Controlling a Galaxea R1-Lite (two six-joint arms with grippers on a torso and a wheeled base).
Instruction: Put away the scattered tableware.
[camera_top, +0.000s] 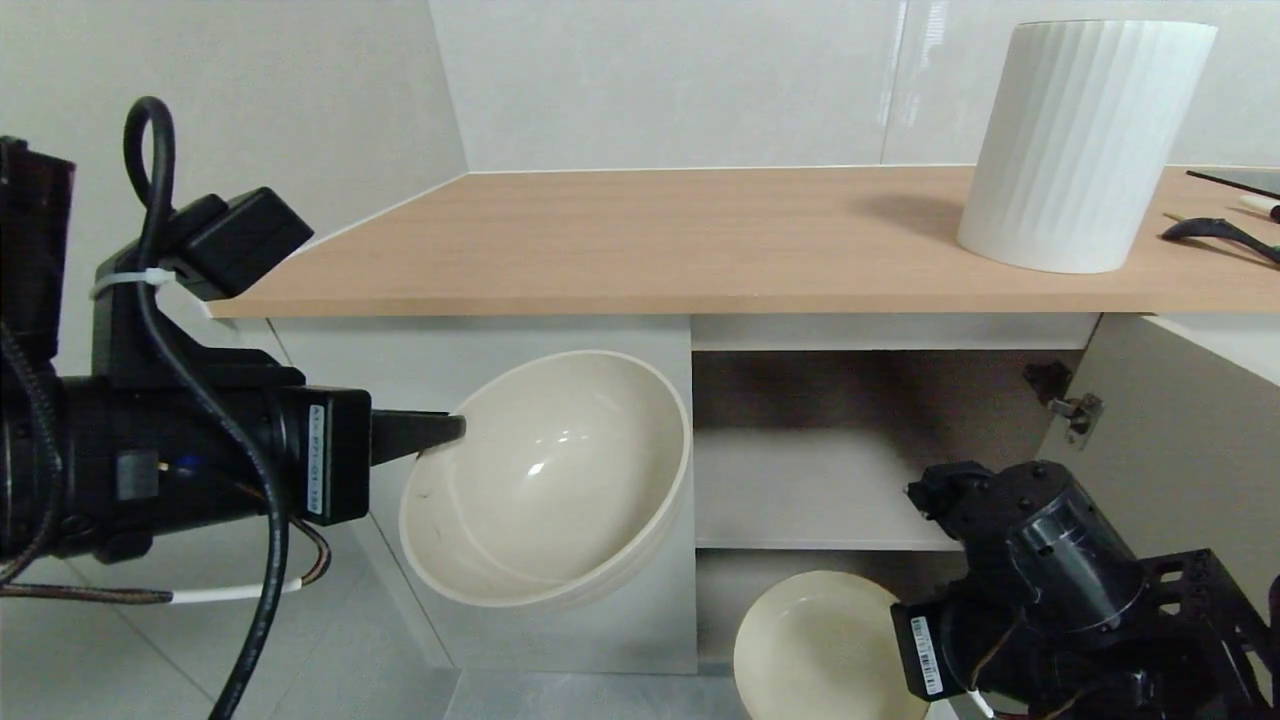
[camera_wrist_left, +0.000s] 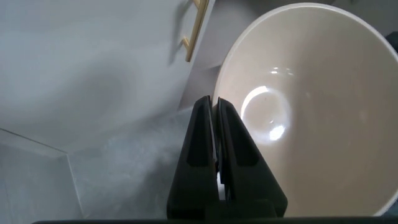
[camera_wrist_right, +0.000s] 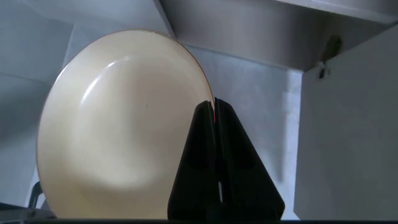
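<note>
Glossy cream bowl (camera_top: 545, 480), deep and round, pinched at rim by left gripper (camera_top: 455, 428); shallow plate (camera_wrist_right: 118, 124) pinched by right gripper (camera_wrist_right: 216, 118). Head view adds ribbed white cylinder (camera_top: 1085, 140).

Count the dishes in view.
2. Bowl in the left gripper, in front of the closed cabinet door; plate in the right gripper, low by the open cabinet. More may be hidden.

Standing upright toward the right end of the wooden bench (camera_top: 650, 240) and casting a shadow to its left: a white ribbed cylinder (camera_top: 1085, 140). Gaping open beneath the bench: a pale cabinet (camera_top: 890, 332), with a shelf (camera_top: 800, 490) crossing inside and a metal hinge (camera_top: 1072, 405) sitting by the swung-out door (camera_top: 1190, 450). Running along a closed front above the grey floor (camera_wrist_left: 93, 168): a brass handle (camera_wrist_left: 194, 28).
</note>
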